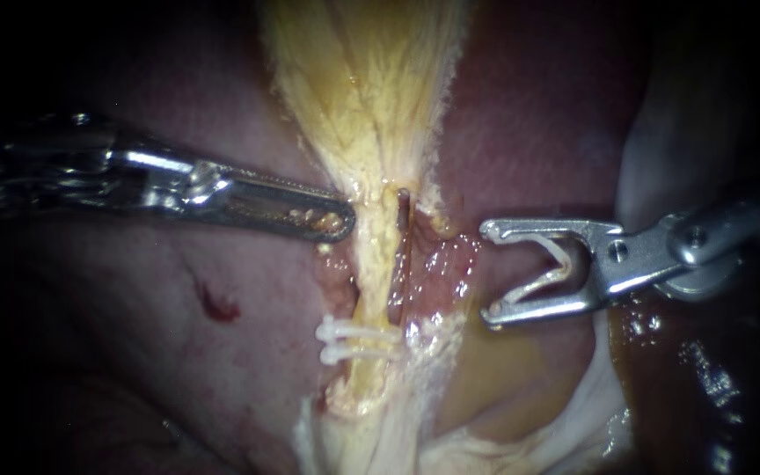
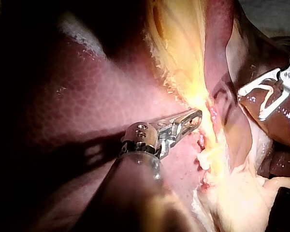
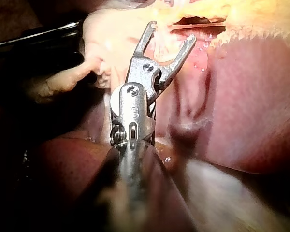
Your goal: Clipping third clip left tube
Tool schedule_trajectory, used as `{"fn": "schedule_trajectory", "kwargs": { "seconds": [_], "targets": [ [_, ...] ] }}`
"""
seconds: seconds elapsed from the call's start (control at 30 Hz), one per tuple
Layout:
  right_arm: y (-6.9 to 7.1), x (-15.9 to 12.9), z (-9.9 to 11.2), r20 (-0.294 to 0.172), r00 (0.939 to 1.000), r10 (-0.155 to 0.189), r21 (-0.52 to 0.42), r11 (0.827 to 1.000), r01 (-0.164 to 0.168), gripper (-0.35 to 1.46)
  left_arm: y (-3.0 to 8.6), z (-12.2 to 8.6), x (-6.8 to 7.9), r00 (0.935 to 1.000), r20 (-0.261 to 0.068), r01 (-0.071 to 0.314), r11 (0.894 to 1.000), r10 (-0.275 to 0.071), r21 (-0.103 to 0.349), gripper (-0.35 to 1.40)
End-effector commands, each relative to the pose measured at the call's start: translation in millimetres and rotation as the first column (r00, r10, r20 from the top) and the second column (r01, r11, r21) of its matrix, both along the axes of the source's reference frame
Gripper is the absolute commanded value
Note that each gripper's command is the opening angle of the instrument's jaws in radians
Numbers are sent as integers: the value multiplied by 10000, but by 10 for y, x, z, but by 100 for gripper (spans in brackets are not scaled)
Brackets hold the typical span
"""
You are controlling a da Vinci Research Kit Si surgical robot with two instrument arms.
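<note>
The pale yellow left tube [image 1: 371, 264] runs down the middle from the gallbladder [image 1: 362, 79]. Two white clips [image 1: 355, 341] cross it low down, close together. My left instrument [image 1: 340, 220] comes in level, jaws shut, its tip touching the tube's left edge above the clips; its jaws [image 2: 197, 116] meet the yellow tissue. My right instrument [image 1: 486, 274] stands to the right of the tubes and apart from them. Its jaws are spread wide towards the tubes, with a white V-shaped clip [image 1: 545, 268] seated between them. Its jaws [image 3: 171, 31] point at the reddish raw tissue.
Reddish raw tissue [image 1: 446, 264] lies between the left tube and my right instrument. Dark liver [image 1: 178, 352] fills the left, with a small red spot [image 1: 219, 306]. More liver [image 1: 529, 132] lies at the upper right, and whitish tissue [image 1: 591, 413] at the lower right.
</note>
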State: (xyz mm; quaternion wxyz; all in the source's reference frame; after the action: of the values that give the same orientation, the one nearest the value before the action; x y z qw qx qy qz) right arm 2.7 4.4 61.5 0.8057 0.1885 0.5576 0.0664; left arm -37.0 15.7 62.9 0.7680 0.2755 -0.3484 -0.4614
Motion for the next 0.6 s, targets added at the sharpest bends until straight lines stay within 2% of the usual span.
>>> {"fn": "schedule_trajectory", "kwargs": {
  "seconds": [0.03,0.2,0.33,0.43,0.6],
  "targets": [
    [0,0,0,1,10000,4,0,10000,-4,50,1,-1,1,10000,5,-3,10000,3,5,-35],
    [0,0,0,2,10000,4,0,10000,-4,50,11,-14,13,9999,-77,84,10000,-84,-37,-35],
    [0,0,0,2,10000,4,0,10000,-4,50,30,-36,34,9994,-247,234,9997,-236,-82,-35],
    [0,0,0,2,10000,5,2,10000,-5,50,43,-51,47,9987,-237,442,9989,-446,-146,-35],
    [0,1,0,4,10000,9,2,10000,-9,50,52,-68,57,9975,-230,664,9976,-668,-183,-35]
  ]
}}
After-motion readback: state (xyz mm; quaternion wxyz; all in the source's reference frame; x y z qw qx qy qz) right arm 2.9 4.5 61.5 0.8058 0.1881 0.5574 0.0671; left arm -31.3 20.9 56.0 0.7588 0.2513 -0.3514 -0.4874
